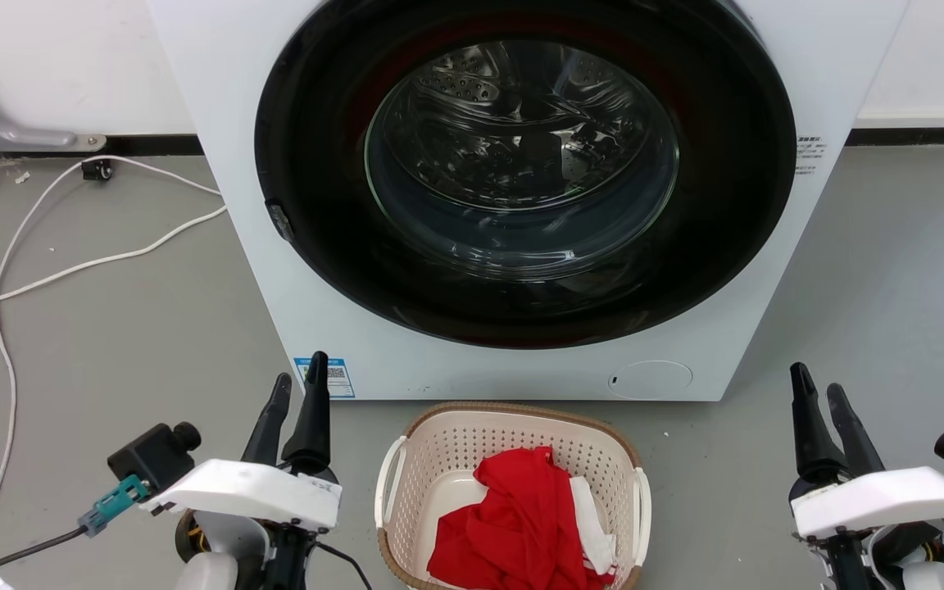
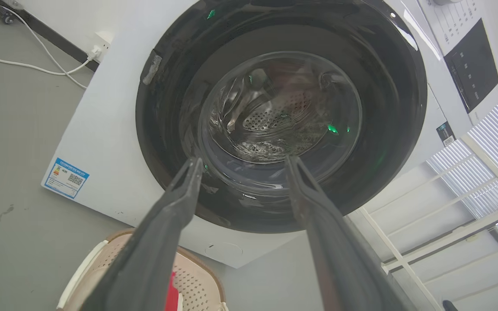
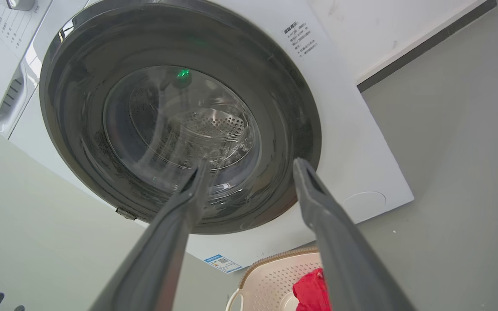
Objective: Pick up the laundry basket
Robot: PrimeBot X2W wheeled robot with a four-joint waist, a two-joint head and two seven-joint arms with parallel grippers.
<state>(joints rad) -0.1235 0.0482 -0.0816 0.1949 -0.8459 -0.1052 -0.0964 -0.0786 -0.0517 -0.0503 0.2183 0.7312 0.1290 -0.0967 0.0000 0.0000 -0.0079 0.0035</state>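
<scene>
Grippers first, close at the bottom of the head view: left gripper [image 1: 298, 373] at lower left, right gripper [image 1: 818, 381] at lower right. Both have dark fingers pointing up with a slim gap between the tips, and neither touches anything. Between them, well apart from both, the basket [image 1: 456, 447] sits upright on the grey floor [image 1: 890, 287], its brown rim just in front of the washer [image 1: 341, 344]. Inside it a red cloth [image 1: 521, 524] is heaped, with a bit of white cloth [image 1: 599, 533] at its right edge. The washer's round door [image 1: 525, 164] is shut, a dark ring around glass, drum showing through. A white cable [image 1: 111, 259] trails over the floor on the left.

Over to the left wrist view: the two fingers [image 2: 173, 224] are clearly spread, nothing between them, aimed at the lower door. The basket peeks in at the bottom edge, partly behind the finger on that view's left, with a sliver of red in it. A blue label [image 2: 66, 178] sits on the washer's lower corner.

Right wrist view now: fingers [image 3: 329, 233] parted wide, holding nothing, tips over the door's lower rim. The basket shows at the bottom between the fingers, red cloth inside, close under the washer's front.
</scene>
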